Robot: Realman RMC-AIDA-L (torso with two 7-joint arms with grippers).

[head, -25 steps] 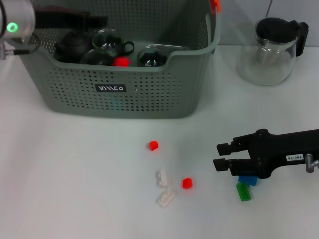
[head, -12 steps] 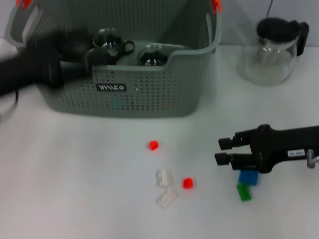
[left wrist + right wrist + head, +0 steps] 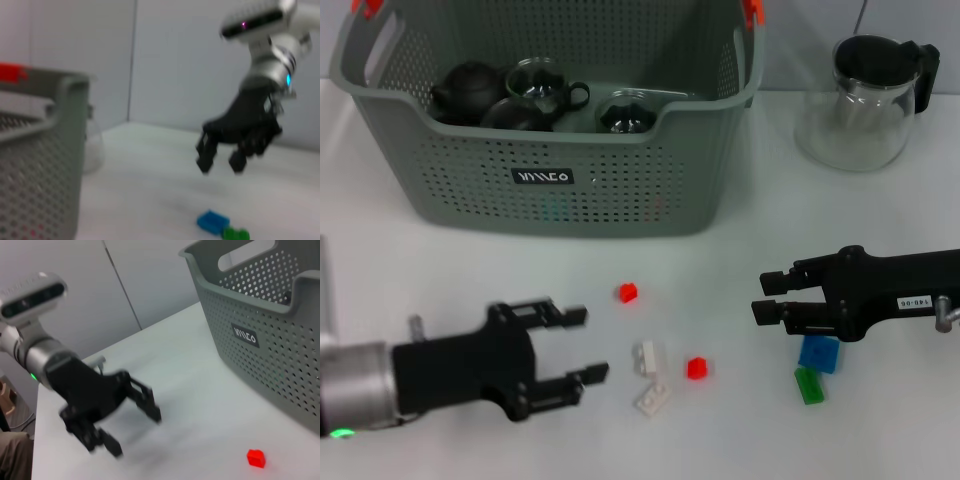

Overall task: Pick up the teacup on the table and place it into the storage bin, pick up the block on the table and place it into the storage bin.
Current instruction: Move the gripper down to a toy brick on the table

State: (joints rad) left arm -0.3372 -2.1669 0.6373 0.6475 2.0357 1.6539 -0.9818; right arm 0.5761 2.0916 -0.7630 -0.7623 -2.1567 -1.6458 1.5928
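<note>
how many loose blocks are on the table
6. Red block below the storage bin; two white blocks and another red mid-table; blue and green under the right hand.

Grey-green perforated storage bin (image 3: 570,190) with orange clips (image 3: 752,12); white table (image 3: 440,270); red (image 3: 627,293), white (image 3: 649,357), blue (image 3: 818,354), green blocks (image 3: 808,385).

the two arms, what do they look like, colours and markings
Both grippers are matte black with two blocky fingers. The left gripper joins a silver-grey wrist showing a small green light. The right gripper sits on a black forearm bearing a small white label, with a bit of bare metal near the wrist.
</note>
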